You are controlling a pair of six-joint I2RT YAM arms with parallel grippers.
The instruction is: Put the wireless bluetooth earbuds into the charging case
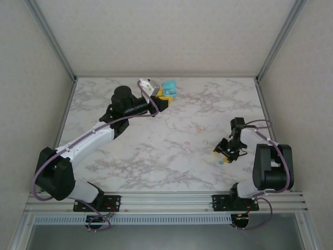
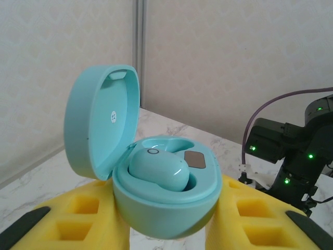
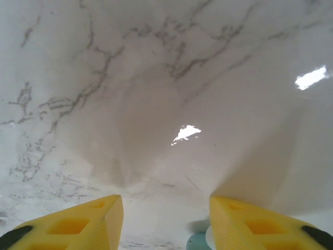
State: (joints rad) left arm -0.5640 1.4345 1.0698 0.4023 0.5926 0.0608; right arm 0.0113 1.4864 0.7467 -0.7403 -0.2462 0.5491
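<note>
The pale teal charging case (image 2: 166,208) is clamped between the yellow fingers (image 2: 67,221) of my left gripper (image 2: 166,224), which is shut on its base. Its lid (image 2: 99,120) stands open to the left, and one teal earbud (image 2: 158,169) sits in a socket. From above, the case (image 1: 169,87) is at the far middle of the table by the left gripper (image 1: 164,96). My right gripper (image 1: 225,151) hovers low and open near the front right. A teal earbud (image 3: 199,242) lies on the table by its right finger (image 3: 260,226), also visible from above as a teal earbud (image 1: 220,162).
Small light reflections lie mid-table: a pinkish one (image 1: 197,126), another pinkish one (image 1: 187,143) and a whitish one (image 1: 204,141). The marble table (image 1: 156,156) is fenced by white walls with metal posts. The right arm (image 2: 291,151) stands behind the case in the left wrist view.
</note>
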